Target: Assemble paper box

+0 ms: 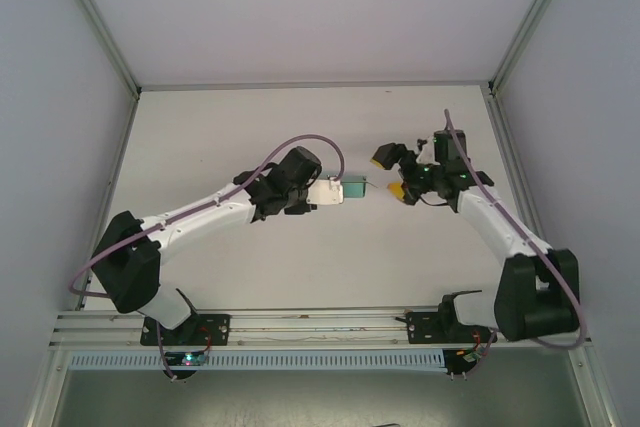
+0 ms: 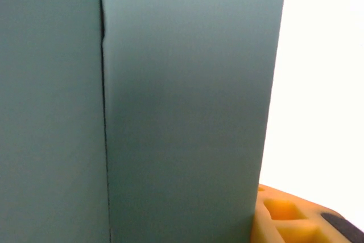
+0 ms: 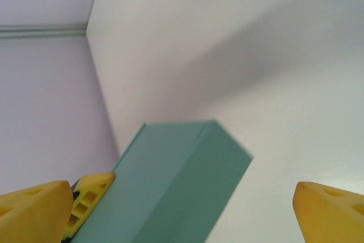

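The box is a small teal-green block of plain card, already folded into a long rectangular shape, with a flap still sticking out at its right end. It sits near the middle of the white surface, a little toward the right edge and well away from every corner.

The left gripper reaches in from the left side and is clamped on the box's left end. In the left wrist view the teal card stands very close to the camera. A thin dark seam runs top to bottom where two panels meet, and one yellow finger presses against the box's lower right corner. In the right wrist view another latticed yellow finger of that gripper lies against the box's left side.

The right gripper is just beside the box's right end, jaws spread wide and holding nothing. From its own camera its two yellow fingers sit far apart at the bottom corners. The box runs up between them without touching either. The box's far end is square and sharp-edged, with bare surface beyond it and a soft grey shadow across that surface.

From above it is not clear whether the box rests on the surface or is held just over it.

Both arms carry purple cables. Their bases are bolted to a metal rail along the near edge.
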Controlling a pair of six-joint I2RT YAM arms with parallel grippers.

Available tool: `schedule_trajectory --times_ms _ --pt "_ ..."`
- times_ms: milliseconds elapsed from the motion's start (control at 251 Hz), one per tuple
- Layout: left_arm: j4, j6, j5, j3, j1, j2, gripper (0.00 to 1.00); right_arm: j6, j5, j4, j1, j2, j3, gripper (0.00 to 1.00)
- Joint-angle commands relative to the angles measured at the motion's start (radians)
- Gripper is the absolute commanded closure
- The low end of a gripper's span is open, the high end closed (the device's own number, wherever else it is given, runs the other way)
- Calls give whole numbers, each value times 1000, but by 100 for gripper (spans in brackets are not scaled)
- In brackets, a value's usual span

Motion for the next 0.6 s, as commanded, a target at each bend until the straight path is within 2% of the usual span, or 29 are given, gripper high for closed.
schedule_trajectory --times_ms 0,80,200,279,439,595 --pt "-267 -13 159 53 50 -9 57 -350 259 44 -6 -112 11 2" --pt "-324 -17 230 65 84 0 57 -538 238 179 -6 -198 -52 2" --pt "-385 -59 301 90 130 33 56 -644 86 367 -3 -269 -141 2" --pt "-440 -96 322 123 153 74 56 -730 7 267 26 -246 -90 2" --pt "-509 -115 331 181 172 167 55 -937 135 39 182 -129 17 4" --pt "-568 -119 344 250 191 247 56 -1107 119 -36 256 -16 68 8"
